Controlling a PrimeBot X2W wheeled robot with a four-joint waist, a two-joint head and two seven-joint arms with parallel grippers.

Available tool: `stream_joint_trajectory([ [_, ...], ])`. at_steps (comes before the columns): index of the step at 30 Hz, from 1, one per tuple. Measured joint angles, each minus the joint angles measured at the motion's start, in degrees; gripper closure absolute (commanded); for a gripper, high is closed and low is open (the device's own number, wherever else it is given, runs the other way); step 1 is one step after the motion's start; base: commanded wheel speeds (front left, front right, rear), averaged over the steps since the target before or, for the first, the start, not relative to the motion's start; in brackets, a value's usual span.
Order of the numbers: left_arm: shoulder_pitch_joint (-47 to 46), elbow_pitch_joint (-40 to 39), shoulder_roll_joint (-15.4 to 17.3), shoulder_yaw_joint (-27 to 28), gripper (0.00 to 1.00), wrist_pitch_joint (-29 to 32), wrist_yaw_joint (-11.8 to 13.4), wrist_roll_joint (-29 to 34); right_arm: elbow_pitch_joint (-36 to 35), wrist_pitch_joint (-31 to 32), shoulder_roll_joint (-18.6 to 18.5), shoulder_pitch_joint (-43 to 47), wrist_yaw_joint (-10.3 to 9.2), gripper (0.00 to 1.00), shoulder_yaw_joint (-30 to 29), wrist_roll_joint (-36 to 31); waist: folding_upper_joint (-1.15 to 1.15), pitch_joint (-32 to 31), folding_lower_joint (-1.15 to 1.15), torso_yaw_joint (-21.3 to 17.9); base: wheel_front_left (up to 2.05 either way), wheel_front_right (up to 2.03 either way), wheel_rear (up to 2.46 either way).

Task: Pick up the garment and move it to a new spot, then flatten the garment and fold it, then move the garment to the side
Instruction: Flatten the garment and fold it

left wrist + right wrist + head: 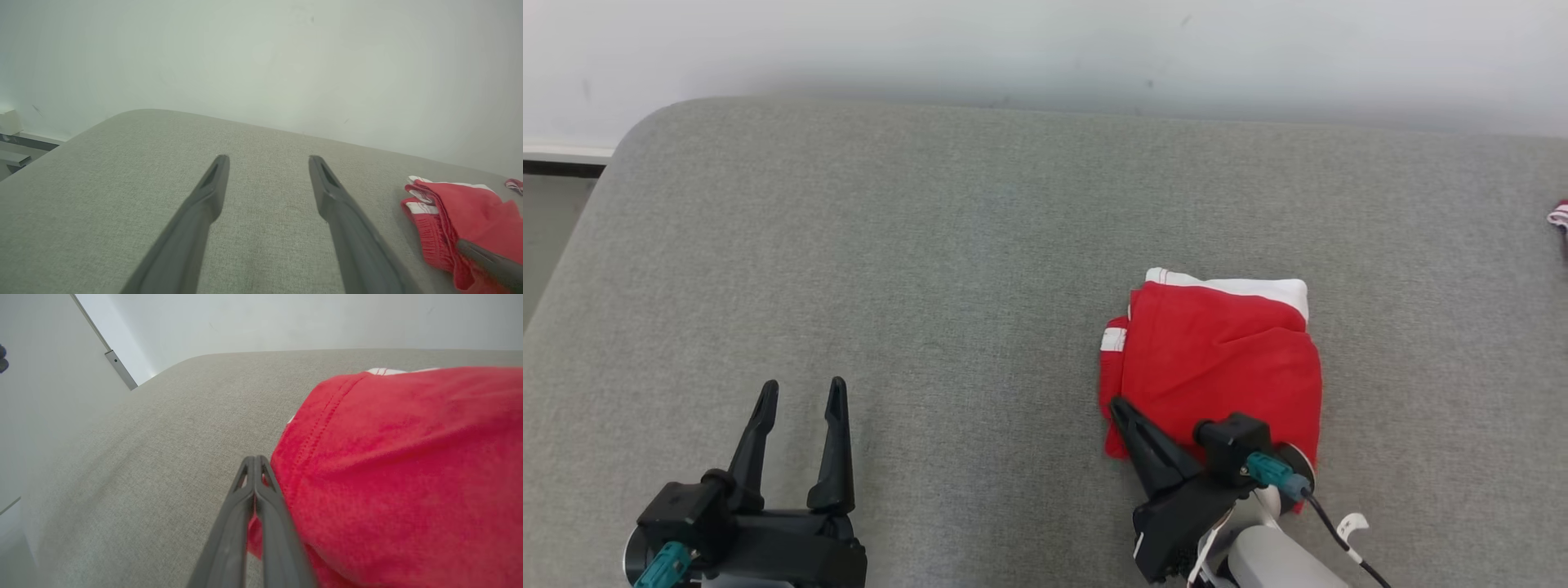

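Your right end effector [255, 459] is closed at the folded red garment's [1217, 359] corner; left end effector [802, 384] spread wide over the woven grey table [931, 245].

Garment [1217, 359] was soft red knit cloth, matt, with white trim, a stitched hem and a gathered ribbed band. Cushion [931, 245] was grey woven fabric, coarse and matt. Fingers [204, 212] on the left gripper [802, 384] looked like dark moulded plastic, smooth with a dull sheen. Teal plug [1270, 472] was glossier plastic. Wall [1045, 41] was smooth, matt white, with a few scuffs.
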Motion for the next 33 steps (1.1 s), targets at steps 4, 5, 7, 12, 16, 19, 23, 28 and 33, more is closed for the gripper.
stream_joint_trajectory([
  [4,0.01,0.24,0.0,0.3,0.0,0.0,-0.1,0.42,-3.83,0.0,-0.01,0.03,0.0,1.0,-2.66,0.24,0.0,-0.54,0.0,-1.29,0.0,0.0,0.0],
  [5,0.01,0.24,0.0,0.48,0.0,0.0,-0.25,0.6,-5.0,0.0,-0.16,0.13,0.0,1.0,-3.61,0.16,0.0,-0.7,0.0,-1.69,0.0,0.0,0.0],
  [7,0.03,0.24,-0.01,0.58,0.0,0.0,-0.26,0.68,-6.33,-0.01,-0.46,0.43,0.0,1.0,-4.74,-0.14,0.0,-0.87,0.0,-2.12,0.0,0.0,0.0],
  [12,0.15,0.45,-0.01,1.76,0.0,0.0,-0.56,1.6,-12.49,-0.01,-3.0,3.76,0.0,1.0,-10.99,-1.8,0.0,-1.87,0.0,-4.62,0.0,0.0,0.0],
  [16,0.49,0.76,-0.03,2.76,0.0,0.0,-0.85,2.49,-16.26,-0.08,-4.58,7.26,0.0,1.0,-15.85,-2.86,0.0,-2.89,0.0,-6.72,0.0,0.0,0.0],
  [19,0.89,1.11,-0.02,3.85,0.0,0.0,-1.0,3.34,-18.03,-0.1,-5.42,10.16,0.0,1.0,-19.08,-4.0,0.0,-3.82,0.0,-8.12,0.0,0.0,0.0],
  [23,2.22,1.53,0.0,5.75,0.0,0.0,-0.99,4.09,-20.4,-0.11,-5.72,13.2,0.0,0.0,-21.16,-5.16,0.0,-5.25,0.0,-9.72,0.0,0.0,0.0],
  [28,4.28,1.74,0.02,6.69,0.0,0.0,-1.04,5.47,-23.05,-0.1,-5.9,16.74,0.0,0.0,-22.64,-5.88,0.0,-7.18,-0.01,-11.29,0.0,0.0,0.0],
  [33,6.14,1.26,0.02,7.27,0.0,0.0,-1.08,6.34,-25.69,-0.1,-5.81,19.66,0.0,0.0,-24.38,-6.08,0.0,-8.73,-0.01,-12.27,0.0,0.0,0.0],
])
